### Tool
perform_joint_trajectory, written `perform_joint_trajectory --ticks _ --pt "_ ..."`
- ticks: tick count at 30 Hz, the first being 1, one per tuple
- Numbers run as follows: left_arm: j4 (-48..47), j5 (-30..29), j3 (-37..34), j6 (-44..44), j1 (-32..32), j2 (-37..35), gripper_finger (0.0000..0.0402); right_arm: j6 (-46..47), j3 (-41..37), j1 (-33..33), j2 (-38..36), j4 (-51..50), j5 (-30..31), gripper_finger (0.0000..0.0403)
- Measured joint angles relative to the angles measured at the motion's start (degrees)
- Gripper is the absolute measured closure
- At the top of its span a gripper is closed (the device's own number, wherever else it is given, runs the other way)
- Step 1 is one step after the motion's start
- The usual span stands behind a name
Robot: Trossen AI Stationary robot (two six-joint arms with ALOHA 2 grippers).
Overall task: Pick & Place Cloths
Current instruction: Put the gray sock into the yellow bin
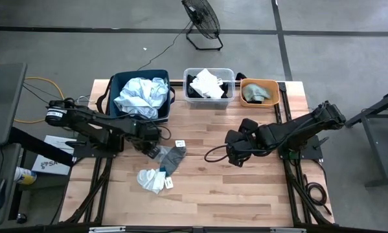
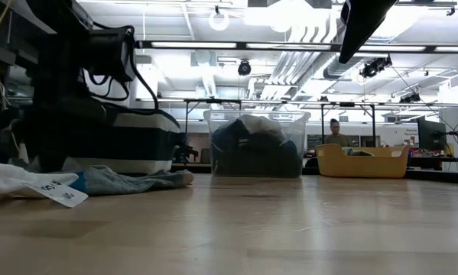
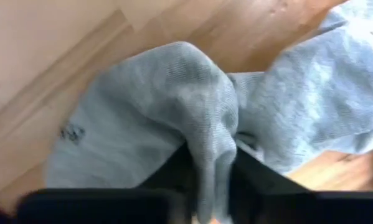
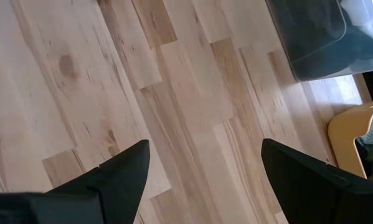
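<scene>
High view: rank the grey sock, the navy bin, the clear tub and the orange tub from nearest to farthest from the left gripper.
1. Grey sock: pinched in the left gripper, at table centre-left.
2. Navy bin: just behind it, back left, holding pale blue cloth.
3. Clear tub: back centre.
4. Orange tub: back right, farthest.

pale wood-plank table [image 1: 245, 188], light and tan boards. navy fabric bin [image 1: 116, 84] with pale blue cloth [image 1: 140, 96] inside. clear tub [image 1: 227, 72] with black and white cloths [image 1: 206, 84]. orange tub [image 1: 278, 94] with grey-green cloth [image 1: 257, 92]. grey sock [image 3: 174, 106] plain knit, small dark mark on it. white cloth [image 1: 149, 179] with white tag. dark grey sock [image 1: 172, 157]. black arms, black fingers [image 4: 121, 171].
</scene>
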Motion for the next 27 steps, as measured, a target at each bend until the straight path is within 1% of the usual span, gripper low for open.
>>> perform_joint_trajectory --ticks 1,2,3,5,8,10,15,21,27 --pt "0.3 0.52 -0.02 0.19 0.0 0.02 0.0367 0.03 0.0 0.0 0.0 0.0 0.0 0.0102" --pt "0.54 0.96 -0.04 0.49 0.0 0.03 0.0383 0.25 0.0 0.0 0.0 0.02 -0.02 0.0102" --pt "0.75 1.32 -0.01 0.87 0.0 -0.12 0.0388 0.46 0.0 0.0 0.0 0.02 -0.04 0.0102" --pt "0.34 2.06 0.71 1.94 0.02 -0.39 0.0387 0.5 0.0 0.0 0.0 0.2 -0.15 0.0102" --pt "-0.76 3.54 3.75 4.59 0.0 -0.13 0.0392 0.48 0.0 0.0 0.0 1.04 -0.2 0.0102" --pt "-0.74 4.37 7.11 7.01 -0.04 -0.2 0.0395 0.21 0.0 0.0 0.0 2.05 -0.22 0.0102" --pt "-1.86 3.95 17.16 15.92 0.0 -0.26 0.0395 -2.83 0.0 0.0 0.0 6.82 -0.27 0.0102" --pt "-5.9 -0.14 29.78 24.08 0.0 -0.33 0.0397 -10.26 0.02 -0.04 0.0 16.49 -0.28 0.0102" --pt "-6.02 -3.25 37.92 27.09 0.0 -0.35 0.0398 -17.0 0.02 -1.93 0.0 28.5 0.09 0.0102"
